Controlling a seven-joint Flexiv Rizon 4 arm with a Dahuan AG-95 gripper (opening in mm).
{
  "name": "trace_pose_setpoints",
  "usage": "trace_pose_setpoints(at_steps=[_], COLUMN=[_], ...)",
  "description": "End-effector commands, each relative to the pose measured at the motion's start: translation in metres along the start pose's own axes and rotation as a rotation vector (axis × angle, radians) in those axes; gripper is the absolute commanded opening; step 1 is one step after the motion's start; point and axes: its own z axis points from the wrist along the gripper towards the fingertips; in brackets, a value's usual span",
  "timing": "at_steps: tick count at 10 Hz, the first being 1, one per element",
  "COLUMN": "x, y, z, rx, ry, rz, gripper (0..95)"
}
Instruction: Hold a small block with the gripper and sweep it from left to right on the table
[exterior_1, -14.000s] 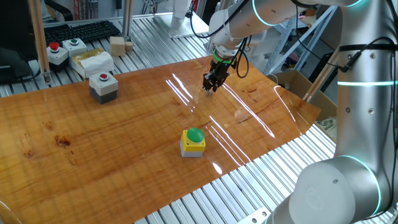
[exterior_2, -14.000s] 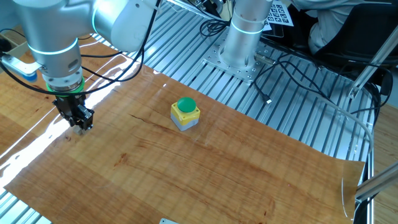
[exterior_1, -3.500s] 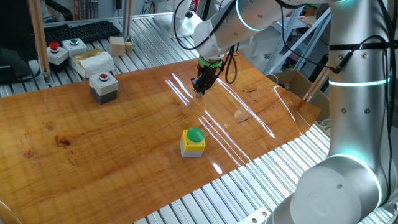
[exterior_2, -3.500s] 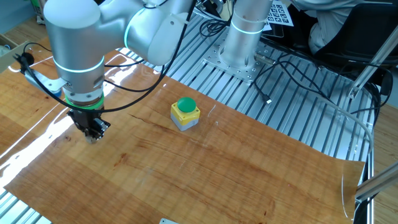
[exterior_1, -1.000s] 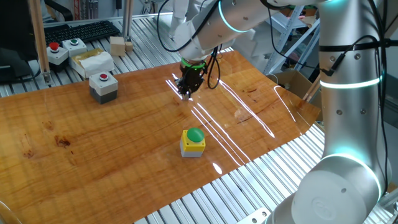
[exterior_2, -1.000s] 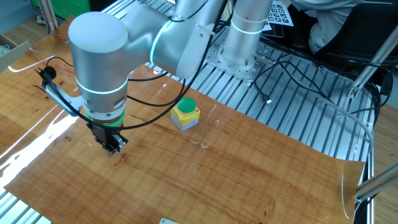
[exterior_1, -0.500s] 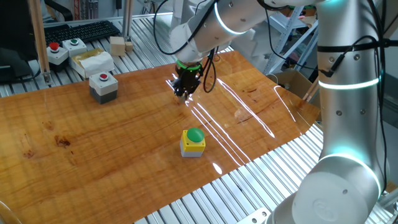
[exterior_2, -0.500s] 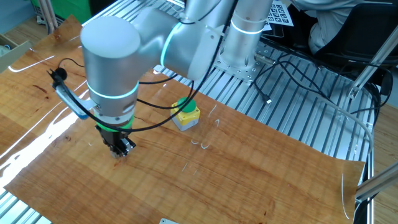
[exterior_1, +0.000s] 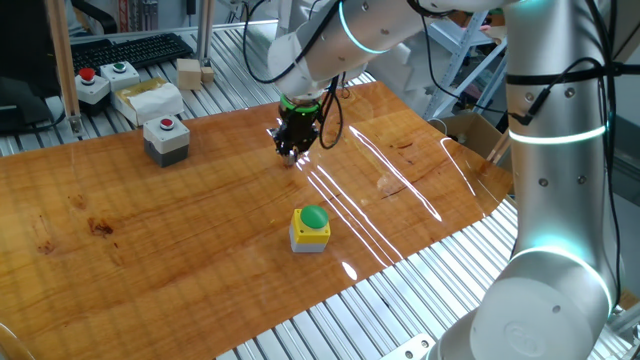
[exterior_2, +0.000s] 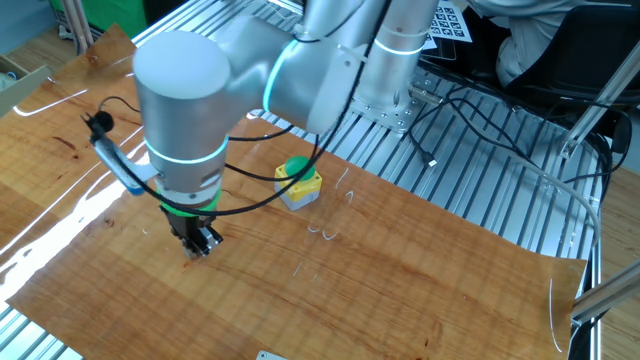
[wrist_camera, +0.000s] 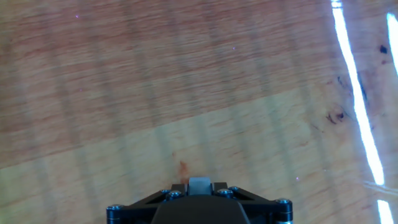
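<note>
Small block (wrist_camera: 199, 184) pinched between fingers (wrist_camera: 169, 195), low over table (exterior_1: 200, 220)

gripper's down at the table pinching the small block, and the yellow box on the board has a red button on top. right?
One thing is off: the button on the yellow box is green, not red, as one fixed view shows. The red-buttoned box there is the grey one. The rest holds: the gripper is down at the table, pinching the small block, visible in the hand view.

We see our claw (exterior_1: 291, 155) pointing down at the counter (exterior_1: 200, 230), with a yellow green-button box (exterior_1: 311, 229) near it.
</note>
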Motion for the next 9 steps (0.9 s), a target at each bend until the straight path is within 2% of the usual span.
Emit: trace_pose_setpoints(at_steps=[1,3,5,7,9], x=[-0.0005,-0.0003,0.0009,0.0009,0.0007], y=[0.0029,0.0049,0.0062,0.0076,0.0079], z=[0.0043,0.009,0.0087,0.0038,0.0048], rx=[-0.012,-0.015,-0.006,-0.027,-0.028], ry=[0.009,0.003,0.01,0.013,0.015], rz=[0.005,0.015,0.016,0.017,0.016], gripper=[0.0,0.0,0.0,0.0,0.0])
